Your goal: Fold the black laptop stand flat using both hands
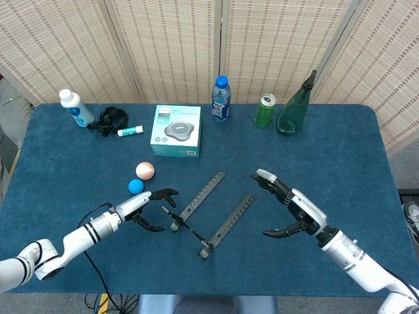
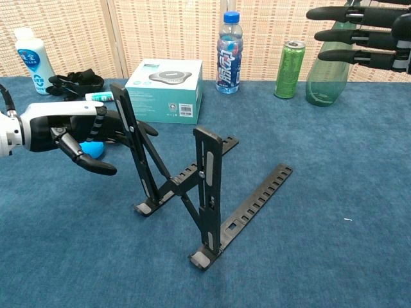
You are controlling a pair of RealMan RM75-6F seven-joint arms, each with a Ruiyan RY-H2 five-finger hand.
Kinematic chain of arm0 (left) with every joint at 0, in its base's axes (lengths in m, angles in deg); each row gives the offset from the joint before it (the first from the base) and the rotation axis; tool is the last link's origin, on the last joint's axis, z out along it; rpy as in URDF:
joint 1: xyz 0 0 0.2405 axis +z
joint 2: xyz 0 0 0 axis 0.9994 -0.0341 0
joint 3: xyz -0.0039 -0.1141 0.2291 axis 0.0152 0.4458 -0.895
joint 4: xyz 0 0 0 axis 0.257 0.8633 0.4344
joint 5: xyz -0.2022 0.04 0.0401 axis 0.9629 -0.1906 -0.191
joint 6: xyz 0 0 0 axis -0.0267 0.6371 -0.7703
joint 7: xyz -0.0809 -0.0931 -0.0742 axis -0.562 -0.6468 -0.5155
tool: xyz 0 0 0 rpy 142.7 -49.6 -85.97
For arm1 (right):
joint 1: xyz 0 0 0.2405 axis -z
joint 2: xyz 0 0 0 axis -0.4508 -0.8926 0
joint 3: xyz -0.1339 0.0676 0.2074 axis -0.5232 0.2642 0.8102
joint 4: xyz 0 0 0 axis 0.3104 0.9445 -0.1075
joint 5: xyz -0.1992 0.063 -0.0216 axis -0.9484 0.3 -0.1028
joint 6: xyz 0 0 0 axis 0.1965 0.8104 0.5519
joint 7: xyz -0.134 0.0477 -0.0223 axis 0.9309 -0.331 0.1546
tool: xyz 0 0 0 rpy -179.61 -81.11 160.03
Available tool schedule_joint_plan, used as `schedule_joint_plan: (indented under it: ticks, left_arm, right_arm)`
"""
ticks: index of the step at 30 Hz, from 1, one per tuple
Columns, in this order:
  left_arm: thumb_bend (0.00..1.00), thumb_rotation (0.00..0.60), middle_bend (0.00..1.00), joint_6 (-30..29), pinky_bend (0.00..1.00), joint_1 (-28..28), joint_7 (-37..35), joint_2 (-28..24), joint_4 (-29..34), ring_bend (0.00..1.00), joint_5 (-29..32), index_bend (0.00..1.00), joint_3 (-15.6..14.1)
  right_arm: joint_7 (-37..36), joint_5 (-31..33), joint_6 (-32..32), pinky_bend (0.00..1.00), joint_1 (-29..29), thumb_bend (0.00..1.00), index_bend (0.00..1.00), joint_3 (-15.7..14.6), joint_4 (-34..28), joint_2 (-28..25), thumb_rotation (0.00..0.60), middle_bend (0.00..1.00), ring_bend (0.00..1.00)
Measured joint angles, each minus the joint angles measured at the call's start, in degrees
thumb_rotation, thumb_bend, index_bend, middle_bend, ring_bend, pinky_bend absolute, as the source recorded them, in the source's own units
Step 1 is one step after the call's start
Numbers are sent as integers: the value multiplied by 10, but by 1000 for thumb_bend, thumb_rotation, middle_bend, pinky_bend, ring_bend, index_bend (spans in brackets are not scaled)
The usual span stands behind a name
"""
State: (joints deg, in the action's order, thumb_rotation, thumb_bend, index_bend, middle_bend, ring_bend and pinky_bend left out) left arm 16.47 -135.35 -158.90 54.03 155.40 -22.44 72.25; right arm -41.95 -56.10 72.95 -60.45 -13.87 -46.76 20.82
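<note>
Blue felt covers the table (image 1: 59, 163) I am working over, with woven reed screens behind its far edge. Nearest me, the black laptop stand (image 1: 208, 210) sits at the middle of the cloth, still propped up: in the chest view its two uprights rise steeply from the notched base rails. My left hand (image 1: 145, 208) is just left of the stand, fingers spread and curved with nothing in them; in the chest view it sits right against the left upright, though I cannot tell whether it touches. My right hand (image 1: 292, 210) hangs to the right of the stand, well apart from it, fingers loose and parted, grasping nothing. Just beyond the left hand lie a blue ball (image 1: 135, 186) and a peach ball (image 1: 145, 171), close together. Farther back stands a teal product box (image 1: 175, 131). Along the far edge, from left to right, I see a white bottle (image 1: 76, 108), a black strap bundle (image 1: 109, 120), a small white tube (image 1: 129, 131), a blue-capped water bottle (image 1: 220, 99), a green can (image 1: 265, 110) and a dark green glass bottle (image 1: 296, 108).
</note>
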Motion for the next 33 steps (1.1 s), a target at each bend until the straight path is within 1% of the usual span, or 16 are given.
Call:
schedule_joint_plan:
  ticks: [15,33]
  left_arm:
    - [147,600,103,-10,74,-11,-2,11,0,99,5,334,-26]
    - [147,600,103,-15,74,-13,-3,14,-2,99,17,347,-42]
  right_arm:
    - [-6,-2,-4,0,8,0,0,6,4,0,600,95,0]
    - [-3,-8,-8,0,12,0,0,9,0,-1,600,95,0]
